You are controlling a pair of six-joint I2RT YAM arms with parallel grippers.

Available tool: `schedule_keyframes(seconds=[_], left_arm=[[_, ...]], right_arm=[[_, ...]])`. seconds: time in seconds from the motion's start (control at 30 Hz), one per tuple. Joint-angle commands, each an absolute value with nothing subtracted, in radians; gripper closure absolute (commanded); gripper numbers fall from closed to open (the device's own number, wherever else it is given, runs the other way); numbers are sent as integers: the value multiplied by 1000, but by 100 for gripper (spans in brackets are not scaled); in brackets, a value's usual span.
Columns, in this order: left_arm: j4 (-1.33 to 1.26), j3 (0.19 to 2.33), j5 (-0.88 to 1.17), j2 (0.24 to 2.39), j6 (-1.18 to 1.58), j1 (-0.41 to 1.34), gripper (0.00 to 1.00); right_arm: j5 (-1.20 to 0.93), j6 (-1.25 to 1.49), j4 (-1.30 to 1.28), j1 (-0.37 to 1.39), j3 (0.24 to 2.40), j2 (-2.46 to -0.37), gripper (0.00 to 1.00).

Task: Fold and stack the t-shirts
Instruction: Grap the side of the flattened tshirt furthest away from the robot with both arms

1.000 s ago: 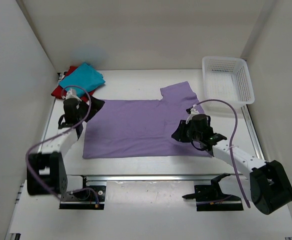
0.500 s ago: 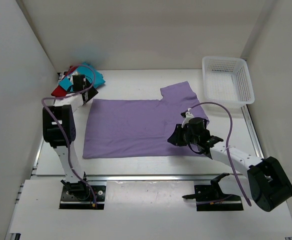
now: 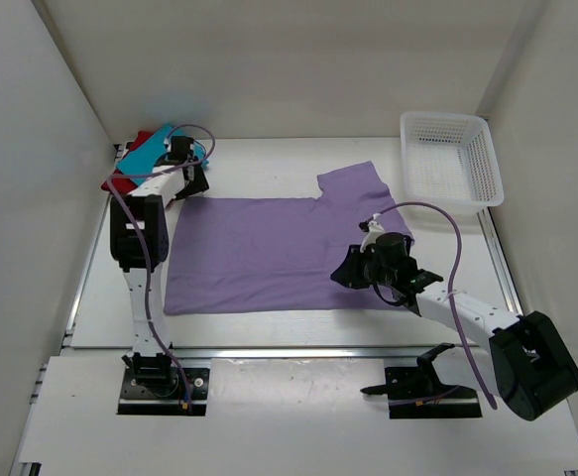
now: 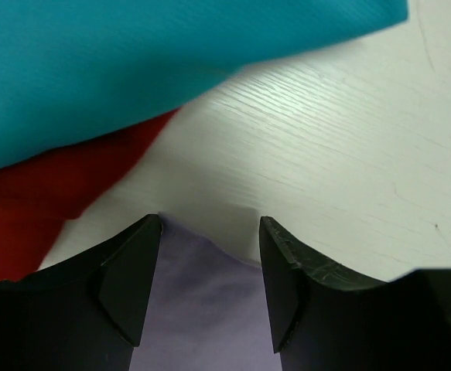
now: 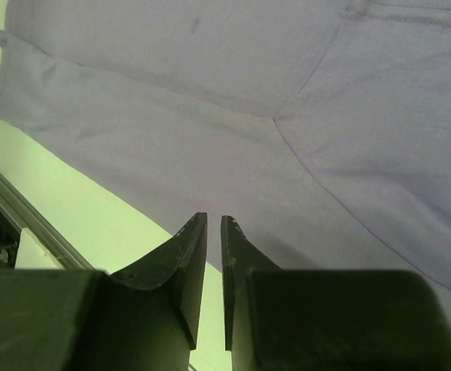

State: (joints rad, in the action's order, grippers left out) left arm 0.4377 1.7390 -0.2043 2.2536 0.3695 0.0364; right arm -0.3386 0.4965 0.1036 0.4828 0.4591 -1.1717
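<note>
A purple t-shirt [image 3: 269, 248] lies spread flat in the middle of the table, one sleeve pointing to the far right. My left gripper [image 3: 184, 180] is at the shirt's far-left corner. In the left wrist view it [image 4: 210, 232] is open, with the purple corner [image 4: 202, 309] lying between its fingers. A folded teal shirt [image 3: 160, 149] lies on a red one [image 3: 120, 180] just beyond; both show in the left wrist view, teal [image 4: 132, 62] and red [image 4: 32, 216]. My right gripper [image 3: 351, 270] hovers over the shirt's near-right part [image 5: 210, 116]. Its [image 5: 213, 226] jaws stand almost together and hold nothing.
A white mesh basket [image 3: 449, 159] stands at the far right corner. White walls close in the table on the left, back and right. A metal rail [image 3: 318, 349] runs along the table's near edge and shows in the right wrist view [image 5: 8, 224].
My left arm has stretched away from me, carrying its gripper from the shirt's left edge to the far-left corner by the teal and red shirts. My right gripper has shifted slightly left and nearer.
</note>
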Motion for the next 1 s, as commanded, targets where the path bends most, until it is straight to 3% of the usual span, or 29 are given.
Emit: schedule_keyframes(seconds=[0.0,0.3,0.53,0.77,0.97], left_arm=[[541,1819,-235,2250,321,51,35],[568,1807,-221,2246,363,2,34],[558,1792,-215,2246,347,6,44],[603,1867,-210,2287,347,15,71],[532,1767,-206,2223,353,5,93]], right_arm=[[-353,492,166,474,456,-1155,88],[-341,509,178,459,434,-1088,88],[-377,508,192,460,434,-1114,89],[-357,503,172,454,436,-1072,89],[-373,525,199,428,449,-1117,89]])
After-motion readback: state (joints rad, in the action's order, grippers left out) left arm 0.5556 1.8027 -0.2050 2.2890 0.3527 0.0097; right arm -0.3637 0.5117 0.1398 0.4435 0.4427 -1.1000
